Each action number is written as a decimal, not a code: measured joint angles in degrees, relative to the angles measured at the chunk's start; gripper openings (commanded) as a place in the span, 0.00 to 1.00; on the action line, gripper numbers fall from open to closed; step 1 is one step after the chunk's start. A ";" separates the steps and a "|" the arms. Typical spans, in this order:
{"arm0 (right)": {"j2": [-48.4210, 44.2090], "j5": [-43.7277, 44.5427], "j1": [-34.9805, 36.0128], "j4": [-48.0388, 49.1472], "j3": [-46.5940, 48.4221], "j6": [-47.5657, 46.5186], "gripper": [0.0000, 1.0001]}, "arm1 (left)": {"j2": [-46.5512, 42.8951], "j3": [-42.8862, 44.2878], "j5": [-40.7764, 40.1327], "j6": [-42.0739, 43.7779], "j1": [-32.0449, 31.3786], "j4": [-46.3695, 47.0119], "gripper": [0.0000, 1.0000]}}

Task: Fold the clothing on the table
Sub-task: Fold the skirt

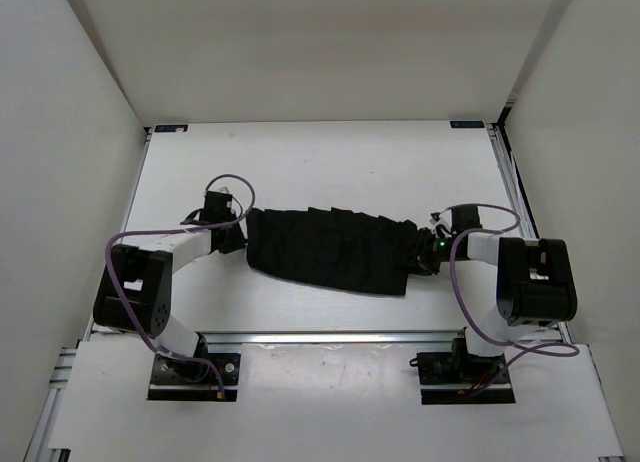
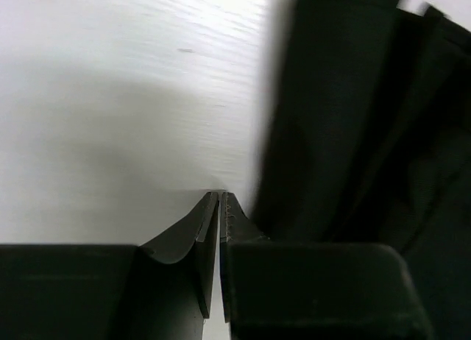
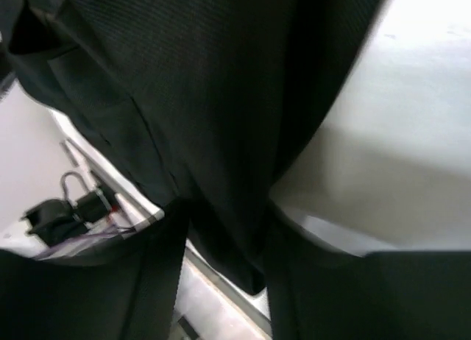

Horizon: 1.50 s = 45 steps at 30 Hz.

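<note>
The clothing (image 1: 330, 250) lies in the middle of the table (image 1: 300, 162), a black pleated band. Its long axis runs left to right and the pleats cross it. Each end meets one arm: the left gripper (image 1: 234, 236) sits at the left end and the right gripper (image 1: 426, 250) at the right end. Neither is nearer overall, as each has its own end.

In the left wrist view the jaws are closed to a thin slit with nothing seen between them. Their tips are over bare table, and the clothing's edge is just beside them on their right. In the right wrist view the jaws stand apart with the clothing filling the gap; whether the pads press it I cannot tell.

I judge that the fold turns on carrying one end along the long axis over the other. The right arm looks the readier for that.
</note>
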 measured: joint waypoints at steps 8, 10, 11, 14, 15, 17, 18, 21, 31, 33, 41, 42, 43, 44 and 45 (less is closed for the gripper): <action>1.62 -2.69 -0.20 5.18 -3.45 3.32 0.00 | 2.60 1.57 2.54 -3.48 -11.91 2.43 0.16; -0.94 -1.49 -3.76 2.19 -3.56 2.43 0.00 | 2.84 1.57 3.43 -4.63 -14.47 2.82 0.16; -2.80 -0.57 -6.12 0.17 -3.56 1.62 0.00 | 3.02 1.55 4.15 -5.35 -15.98 3.19 0.16; -8.07 2.99 -11.91 -7.15 -2.36 -1.44 0.00 | 3.32 1.01 6.54 -7.26 -19.96 4.68 0.16; -9.46 4.17 -13.27 -9.57 -1.38 -2.40 0.00 | 3.41 0.87 7.43 -7.82 -21.20 4.98 0.16; -11.87 6.23 -14.53 -14.49 1.49 -3.98 0.00 | 3.89 0.85 9.03 -8.66 -23.08 5.46 0.16; -12.87 7.08 -14.32 -16.63 3.39 -4.35 0.00 | 4.15 0.90 9.90 -8.90 -23.78 5.81 0.16; -14.88 8.90 -10.03 -20.76 10.40 -4.20 0.00 | 5.18 1.33 12.24 -9.55 -24.92 6.45 0.16; -4.07 5.64 17.66 -16.11 28.87 3.85 0.00 | 7.56 3.37 15.39 -10.12 -25.33 6.38 0.16; 1.40 4.63 20.72 -14.84 30.71 4.98 0.00 | 7.76 3.50 16.00 -10.29 -25.00 6.38 0.16; 18.51 1.44 28.57 -14.19 40.76 6.99 0.01 | 8.17 3.67 17.55 -10.73 -23.67 6.19 0.16; 19.96 1.01 29.38 -14.27 42.73 7.04 0.00 | 8.20 3.67 17.64 -10.75 -23.45 6.16 0.16; 21.05 0.70 29.92 -14.23 44.26 7.04 0.00 | 8.20 3.67 17.68 -10.78 -23.21 6.16 0.16; 22.21 0.22 30.51 -14.34 45.86 7.06 0.00 | 8.20 3.67 17.73 -10.82 -22.88 6.14 0.16; 23.15 -0.44 30.93 -14.19 47.04 7.08 0.00 | 8.20 3.67 17.73 -10.88 -22.56 6.12 0.16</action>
